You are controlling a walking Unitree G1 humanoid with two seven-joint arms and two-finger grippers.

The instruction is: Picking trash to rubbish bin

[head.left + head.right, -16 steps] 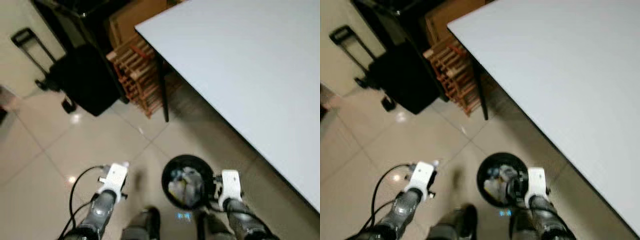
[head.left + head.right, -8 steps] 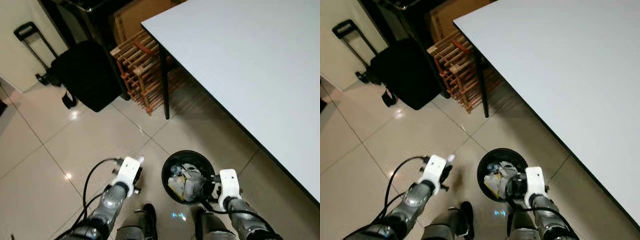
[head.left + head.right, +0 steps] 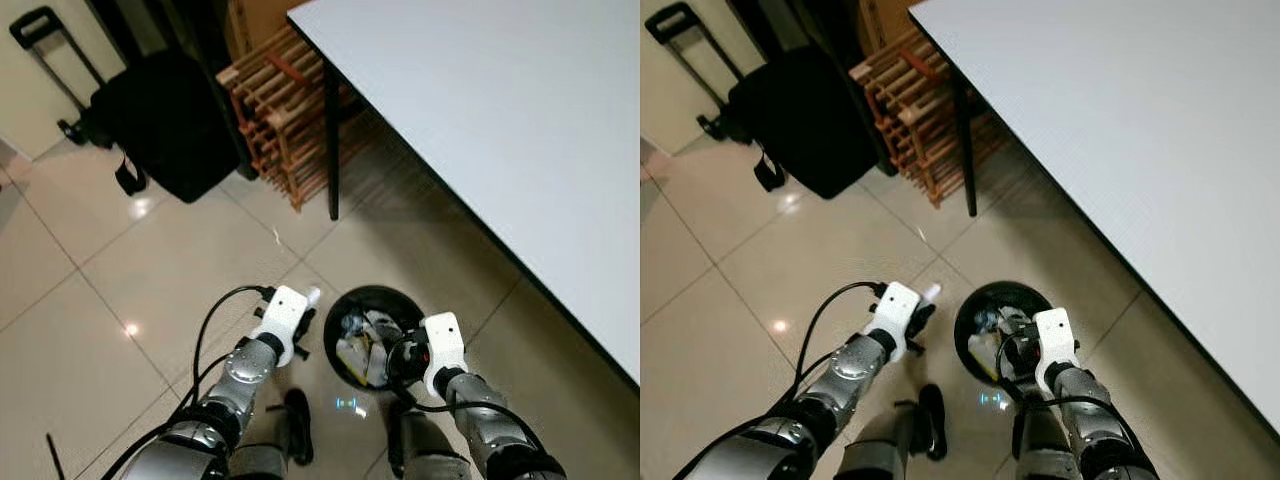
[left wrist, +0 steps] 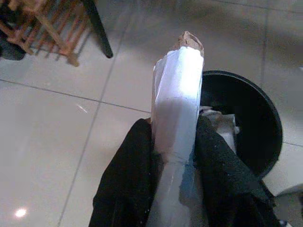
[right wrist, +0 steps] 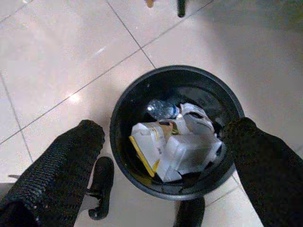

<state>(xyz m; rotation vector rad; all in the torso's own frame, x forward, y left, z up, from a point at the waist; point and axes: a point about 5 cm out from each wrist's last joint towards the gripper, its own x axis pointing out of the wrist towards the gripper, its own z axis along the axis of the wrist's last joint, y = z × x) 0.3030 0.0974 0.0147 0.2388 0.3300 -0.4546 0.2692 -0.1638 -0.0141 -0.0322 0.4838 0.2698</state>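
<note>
1. A black bin (image 5: 173, 137), part-filled with cartons and a crushed bottle, is seen on the tiled floor (image 3: 90, 300) beside a white desk (image 3: 520, 120).
2. A silvery wrapper (image 4: 175, 123), torn brown at its tip, is held clenched between the fingers (image 4: 128, 184) of the left gripper (image 3: 300, 305), just to the left of the bin's rim and not yet over the opening.
3. The right gripper (image 5: 165, 156) is poised above the bin with its fingers spread wide and nothing held between them.
4. The wrapper is judged light, thin and easily crumpled; its glossy skin may be slippery, so the grip low on its body, where the fingers already pinch it, looks the soundest.
5. Once let go, such a light piece may flutter aside, so it is best released well inside the rim.
6. A black bag (image 3: 160, 120) and a wooden rack (image 3: 290, 130) are seen beyond the desk leg.
</note>
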